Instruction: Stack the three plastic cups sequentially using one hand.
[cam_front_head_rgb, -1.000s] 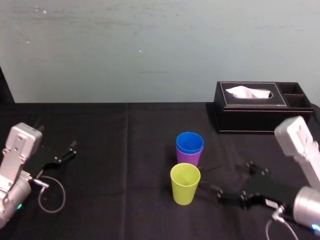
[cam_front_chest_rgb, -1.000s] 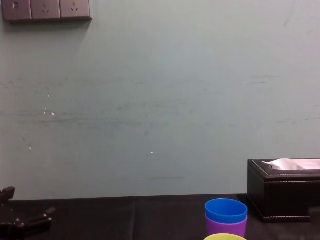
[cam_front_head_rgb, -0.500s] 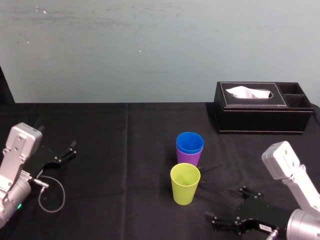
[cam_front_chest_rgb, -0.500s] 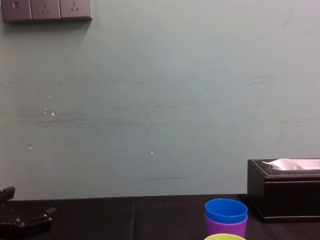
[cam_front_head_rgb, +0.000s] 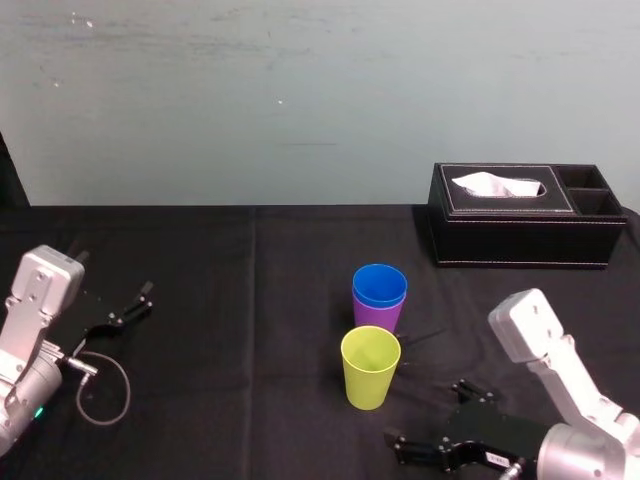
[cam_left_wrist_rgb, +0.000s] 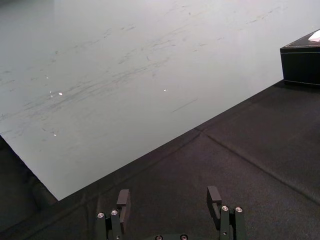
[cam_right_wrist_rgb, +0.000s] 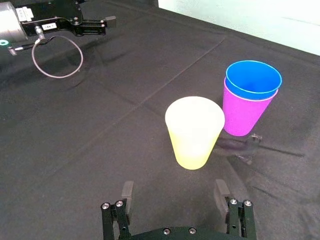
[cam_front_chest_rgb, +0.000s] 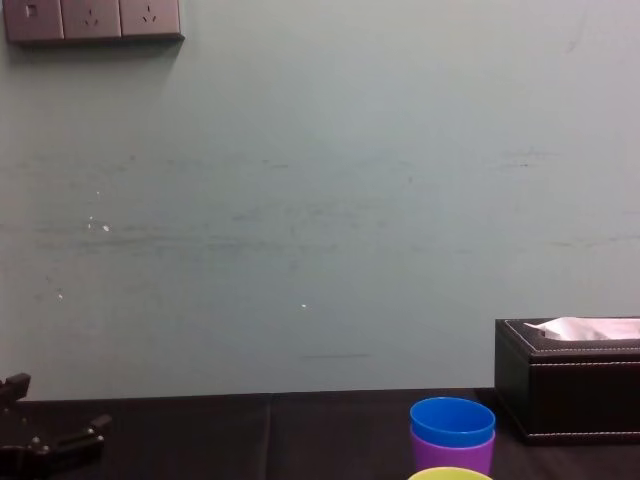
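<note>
A blue cup (cam_front_head_rgb: 379, 285) sits nested inside a purple cup (cam_front_head_rgb: 378, 314) at the table's middle. Just in front of that pair, a yellow-green cup (cam_front_head_rgb: 370, 367) stands upright on its own. My right gripper (cam_front_head_rgb: 428, 418) lies low over the cloth, near and right of the yellow-green cup, open and holding nothing. In the right wrist view the yellow-green cup (cam_right_wrist_rgb: 194, 132) stands just ahead of the right gripper (cam_right_wrist_rgb: 174, 193), with the blue cup (cam_right_wrist_rgb: 252, 80) and purple cup (cam_right_wrist_rgb: 242, 112) beyond. My left gripper (cam_left_wrist_rgb: 168, 200) rests open at the table's left (cam_front_head_rgb: 128, 308).
A black tissue box (cam_front_head_rgb: 525, 213) stands at the back right of the black-clothed table (cam_front_head_rgb: 230, 300). A grey cable loop (cam_front_head_rgb: 103, 385) lies by the left arm. A pale wall rises behind the table.
The right gripper has drawn back toward the table's near edge and shifted left, ending close to the yellow-green cup. The cups and the left arm have not moved.
</note>
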